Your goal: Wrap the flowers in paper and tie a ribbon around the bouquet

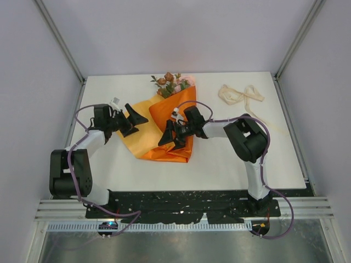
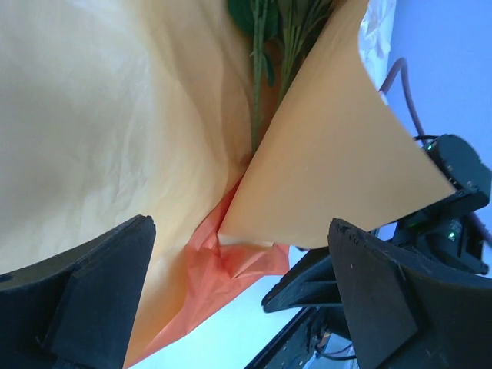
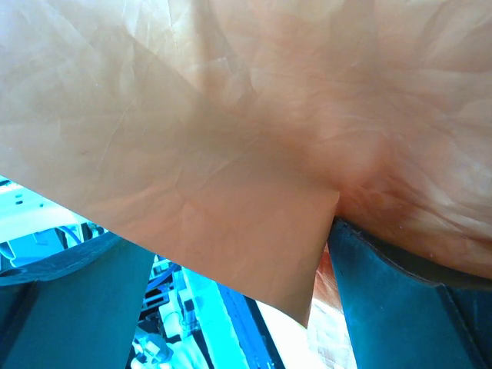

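Top external view: the paper [image 1: 143, 137] lies on the table [image 1: 230, 164] with its pale reverse up on the left. Its right half is folded over to show the bright face. The flowers [image 1: 173, 83] poke out at the far end, so the bundle's long axis runs from the near edge away from my bases, leaning a little right. My left tool [image 1: 139, 125] sits over the flat pale flap, on the bundle's left, and its jaws are spread wide with nothing in them. My right tool [image 1: 171, 139] hangs over the folded bright half near the stem end. It is just as wide open and holds nothing. The ribbon [image 1: 240, 94] lies in a loose heap at the far right, well apart from the bundle and nearer my right arm.

Left wrist view: between the wide fingers of my left tool [image 2: 246, 307] I see the paper [image 2: 115, 123] lying flat. The folded flap rises off it, and the flowers [image 2: 257, 84] show as green stems in the gap.

Right wrist view: my right tool [image 3: 238, 307] is open, with the paper [image 3: 231, 115] filling the frame and a loose corner hanging between the fingers, ungripped.

I judge the wrap unfinished. The flat flap lies on my left tool's side, so that arm is better placed to fold it rightward across the stems.
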Action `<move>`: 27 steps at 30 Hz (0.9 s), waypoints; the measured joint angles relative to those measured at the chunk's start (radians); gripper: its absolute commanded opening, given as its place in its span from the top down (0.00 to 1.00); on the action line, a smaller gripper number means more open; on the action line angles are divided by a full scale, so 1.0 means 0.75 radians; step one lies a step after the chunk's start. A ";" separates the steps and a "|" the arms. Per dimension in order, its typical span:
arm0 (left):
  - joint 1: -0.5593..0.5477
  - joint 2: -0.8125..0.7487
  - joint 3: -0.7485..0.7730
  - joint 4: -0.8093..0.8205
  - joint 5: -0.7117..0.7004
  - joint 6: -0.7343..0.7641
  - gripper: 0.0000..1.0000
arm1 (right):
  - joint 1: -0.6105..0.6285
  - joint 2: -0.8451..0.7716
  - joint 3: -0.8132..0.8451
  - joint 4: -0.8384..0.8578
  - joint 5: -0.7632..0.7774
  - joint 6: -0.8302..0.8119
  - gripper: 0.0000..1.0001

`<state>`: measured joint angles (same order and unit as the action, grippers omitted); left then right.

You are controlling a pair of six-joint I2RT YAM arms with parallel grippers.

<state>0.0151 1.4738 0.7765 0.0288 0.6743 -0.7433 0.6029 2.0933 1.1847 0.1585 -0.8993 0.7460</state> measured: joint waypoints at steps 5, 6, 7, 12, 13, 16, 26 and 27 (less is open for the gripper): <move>-0.041 0.036 0.063 0.079 -0.008 -0.060 0.00 | 0.006 -0.002 0.000 -0.001 0.008 -0.016 0.05; -0.056 0.037 0.079 0.094 -0.012 -0.067 0.00 | 0.006 -0.002 0.000 -0.001 0.009 -0.017 0.05; -0.071 0.040 0.097 0.106 -0.014 -0.074 0.00 | 0.007 -0.002 0.000 -0.002 0.009 -0.017 0.05; -0.128 0.066 0.175 0.147 -0.034 -0.081 0.00 | 0.012 -0.003 0.002 -0.007 0.011 -0.020 0.05; -0.137 0.070 0.185 0.144 -0.042 -0.077 0.01 | 0.014 -0.003 0.002 -0.008 0.012 -0.021 0.04; -0.171 0.084 0.226 0.117 -0.072 -0.053 0.01 | 0.015 -0.003 0.006 -0.015 0.015 -0.024 0.05; -0.218 0.086 0.253 -0.020 -0.128 0.045 0.26 | 0.016 -0.003 0.023 -0.045 0.030 -0.048 0.05; -0.220 0.087 0.261 -0.052 -0.139 0.063 0.38 | 0.017 -0.003 0.023 -0.045 0.030 -0.049 0.05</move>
<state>-0.1501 1.5394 0.9726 -0.0105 0.5701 -0.6964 0.6159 2.0911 1.2022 0.1249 -0.8768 0.7094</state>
